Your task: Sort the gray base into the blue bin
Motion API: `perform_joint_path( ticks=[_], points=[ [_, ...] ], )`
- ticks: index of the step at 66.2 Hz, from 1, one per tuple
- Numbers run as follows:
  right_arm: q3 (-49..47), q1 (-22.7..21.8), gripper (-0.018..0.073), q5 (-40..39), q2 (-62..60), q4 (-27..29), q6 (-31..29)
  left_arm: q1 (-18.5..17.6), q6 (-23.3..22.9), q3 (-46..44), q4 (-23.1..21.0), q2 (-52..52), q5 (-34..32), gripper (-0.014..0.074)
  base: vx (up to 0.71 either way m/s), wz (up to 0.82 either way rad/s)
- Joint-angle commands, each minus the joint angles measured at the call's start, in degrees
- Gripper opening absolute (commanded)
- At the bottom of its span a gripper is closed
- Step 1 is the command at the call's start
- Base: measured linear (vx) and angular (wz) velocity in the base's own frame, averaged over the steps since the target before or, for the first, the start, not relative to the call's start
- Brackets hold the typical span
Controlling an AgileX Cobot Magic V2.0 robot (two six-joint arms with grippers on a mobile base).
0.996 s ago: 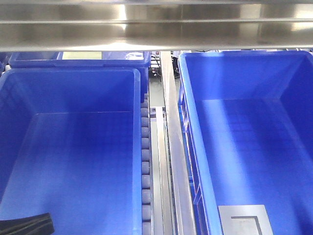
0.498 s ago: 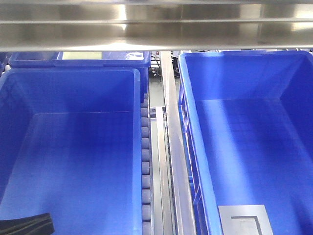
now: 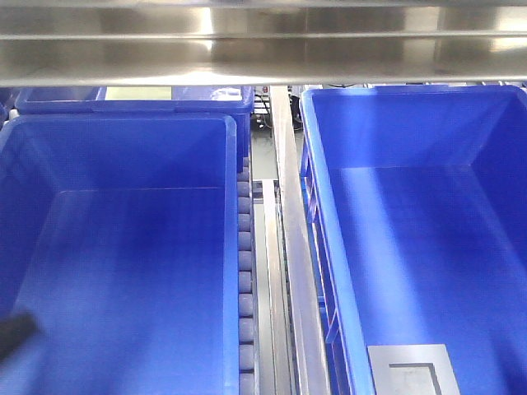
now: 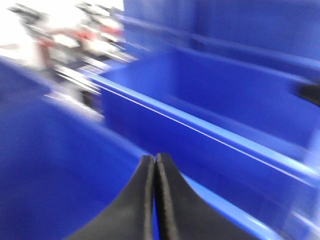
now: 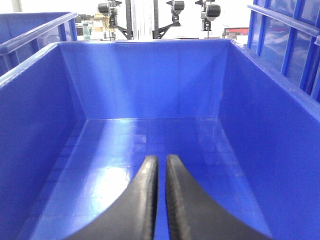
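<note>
The gray base (image 3: 412,370) sits in my right-hand blue bin (image 3: 329,247), at seven o'clock of its floor. My left claw (image 4: 154,160) is pressed closed, empty; my right claw (image 5: 161,161) nearly closed, empty.

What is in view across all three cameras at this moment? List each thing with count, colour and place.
blue bin: three in the front view, bright blue; one left, one right, one behind the left one.
gray base: one, gray, inside the right bin at the bottom edge of the front view, recess up.
roller track: one, gray rollers, between the left and right bins.
steel beam: one, silver, across the top.
left gripper: one, black, fingers together, blurred, above a bin rim.
right gripper: one, black, fingers nearly together with a narrow gap, over a bin floor, holding nothing.
</note>
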Motion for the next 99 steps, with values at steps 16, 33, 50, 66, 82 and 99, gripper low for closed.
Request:
perform_joint_path(
  ticks=[16,33,50,66,82,99],
  points=[
    [-0.22,-0.21,-0.0004,-4.47,-0.50,-0.37,-0.38,25.81,0.08,-0.23,2.09,-12.89,-0.45,-0.0005,0.00,0.00],
    [-0.22,-0.21,-0.0004,-4.47,-0.50,-0.37,-0.38,41.53,-0.04,6.60,2.81,-18.66,-1.79,-0.0005,0.00,0.00],
    [-0.22,-0.21,-0.0004,-4.47,-0.50,-0.37,-0.38,43.81,-0.35,16.96,2.81,-18.80,-10.95,-0.0005,0.00,0.00],
    [-0.22,-0.21,-0.0004,-4.47,-0.50,-0.37,-0.38,43.81,-0.42,23.42,2.68,-18.80,-13.35,-0.0005,0.00,0.00],
    [-0.22,-0.21,-0.0004,-4.47,-0.50,-0.37,-0.38,43.81,-0.37,23.42,2.68,-18.80,-11.94,-0.0005,0.00,0.00],
    [-0.22,-0.21,-0.0004,-4.47,-0.50,-0.37,-0.38,43.81,-0.37,23.42,2.79,-18.80,-11.74,-0.0005,0.00,0.00]
  ],
)
